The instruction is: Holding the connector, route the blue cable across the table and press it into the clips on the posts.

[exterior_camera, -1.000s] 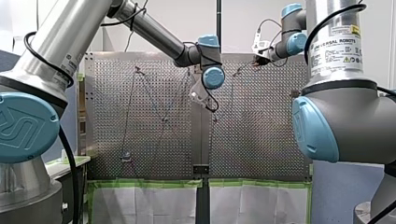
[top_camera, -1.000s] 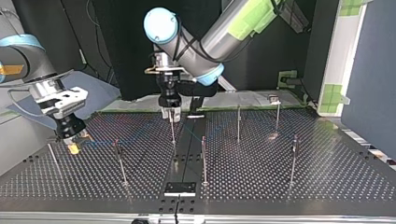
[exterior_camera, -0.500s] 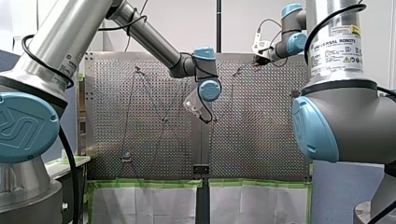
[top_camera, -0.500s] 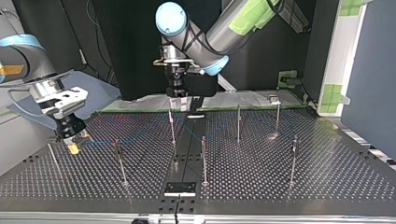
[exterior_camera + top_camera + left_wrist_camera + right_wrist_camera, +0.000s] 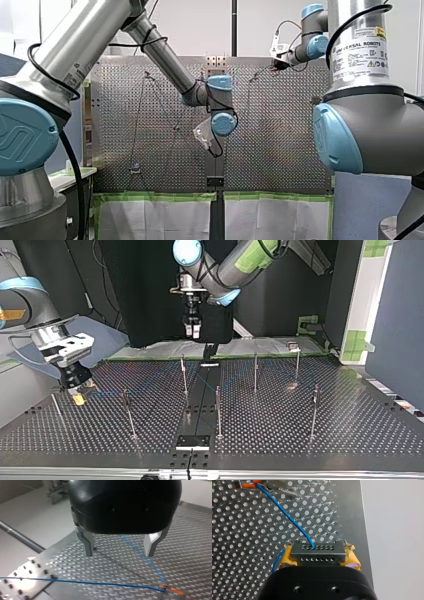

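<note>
Right side: connector clamped in my right gripper, blue cable strung out from it over the perforated table

Right wrist view: yellow pads pinch the dark connector from both sides. The cable leaves its far face and slants away to an orange-tipped clip ahead. Top view: this gripper sits low over the table's edge at the view's left, and a faint blue line leads from it past the nearest post; whether it touches that post, cannot tell. More thin posts stand spread across the table. My left gripper hangs well above the table near its middle, metal fingers spread wide with nothing between them. Below it two runs of cable meet at an orange clip just off to one side
</note>
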You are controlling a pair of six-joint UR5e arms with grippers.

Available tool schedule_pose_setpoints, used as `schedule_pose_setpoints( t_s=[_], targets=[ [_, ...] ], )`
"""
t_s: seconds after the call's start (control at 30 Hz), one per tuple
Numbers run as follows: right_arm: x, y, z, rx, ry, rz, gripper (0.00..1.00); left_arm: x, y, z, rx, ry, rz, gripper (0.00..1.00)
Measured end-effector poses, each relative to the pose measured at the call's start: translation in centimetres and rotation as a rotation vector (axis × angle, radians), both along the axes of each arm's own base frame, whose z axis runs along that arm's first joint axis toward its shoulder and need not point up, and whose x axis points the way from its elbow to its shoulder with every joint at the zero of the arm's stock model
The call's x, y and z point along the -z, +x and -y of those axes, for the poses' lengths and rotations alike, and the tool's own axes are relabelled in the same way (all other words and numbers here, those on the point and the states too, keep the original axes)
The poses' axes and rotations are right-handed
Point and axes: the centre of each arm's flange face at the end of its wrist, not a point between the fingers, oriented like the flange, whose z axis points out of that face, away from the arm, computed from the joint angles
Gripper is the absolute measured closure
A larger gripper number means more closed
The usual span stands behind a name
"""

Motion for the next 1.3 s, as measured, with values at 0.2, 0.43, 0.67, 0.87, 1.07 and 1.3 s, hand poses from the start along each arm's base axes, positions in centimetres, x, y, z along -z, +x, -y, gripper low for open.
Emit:
schedule_pose_setpoints(
  t_s=[0.2, 0.43, 0.67, 0.87, 1.07, 1.3],
  targets=[
    [0.0, 0.0, 0.0, 0.0, 0.0, 0.0, 1.0, 4.4, -2.2, -0.1, 0.027, 0.045, -0.035, 0.0],
    [0.0, 0.0, 0.0, 0.0, 0.0, 0.0, 1.0, 8.2, -3.9, -1.3, 0.035, 0.075, -0.062, 0.0],
    [0.0, 0.0, 0.0, 0.0, 0.0, 0.0, 1.0, 10.0, -4.8, -3.0, 0.027, 0.081, -0.068, 0.0],
    [0.0, 0.0, 0.0, 0.0, 0.0, 0.0, 1.0, 13.1, -5.8, -4.9, 0.015, 0.109, -0.095, 0.0],
    [0.0, 0.0, 0.0, 0.0, 0.0, 0.0, 1.0, 16.3, -7.4, -6.5, 0.015, 0.144, -0.128, 0.0],
    [0.0, 0.0, 0.0, 0.0, 0.0, 0.0, 1.0, 16.2, -8.2, -6.5, 0.028, 0.117, -0.101, 0.0]
  ],
)
